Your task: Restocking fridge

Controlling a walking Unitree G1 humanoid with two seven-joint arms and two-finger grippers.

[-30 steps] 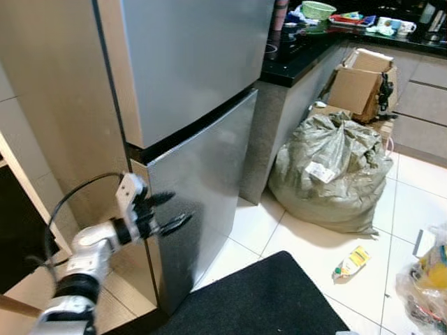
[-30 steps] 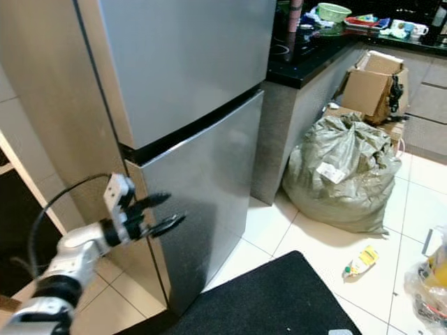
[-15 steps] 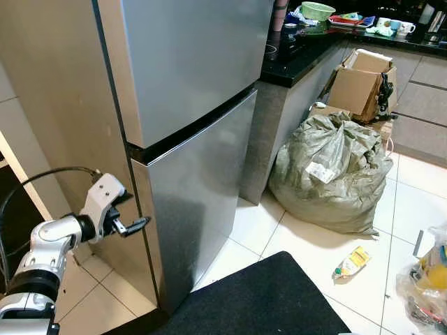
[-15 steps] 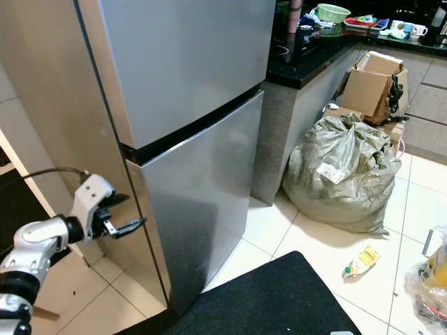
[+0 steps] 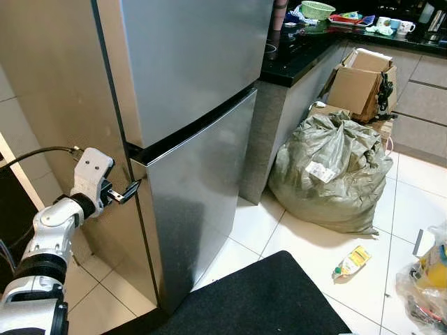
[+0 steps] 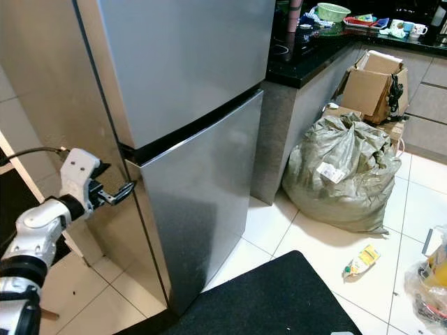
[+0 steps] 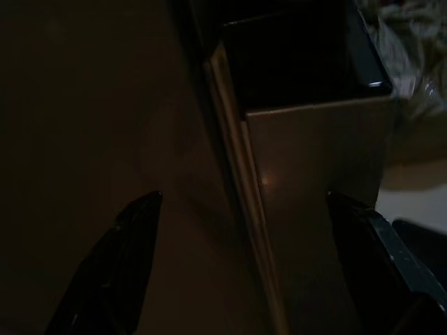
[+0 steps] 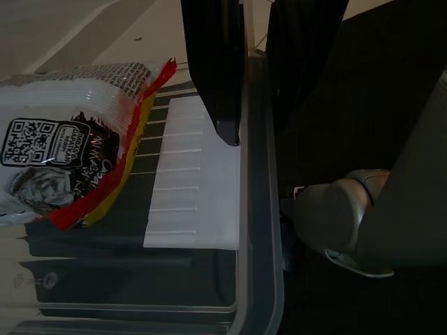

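Left gripper is up at the left edge of the fridge, right at the dark seam between the upper door and the lower door. From my head cameras the black fingers look spread apart, tips at the corner of the lower door; I can't tell whether they actually touch it. The left wrist view, very dark, shows the two fingers spread well apart, with the door's edge and the dark seam between them. I read that as parted, nothing held.

Fridge is shut, both doors closed, standing against the black countertop. A black mat lies on the tiled floor before it.

Right of the fridge: a stuffed grey sack on the floor, cardboard boxes behind it, a small yellow packet on the tiles, a plastic bag at the far right edge.

Right gripper: the wrist view shows its black fingers clamped over the rim of a clear plastic bin. A red-edged snack packet lies in the bin.
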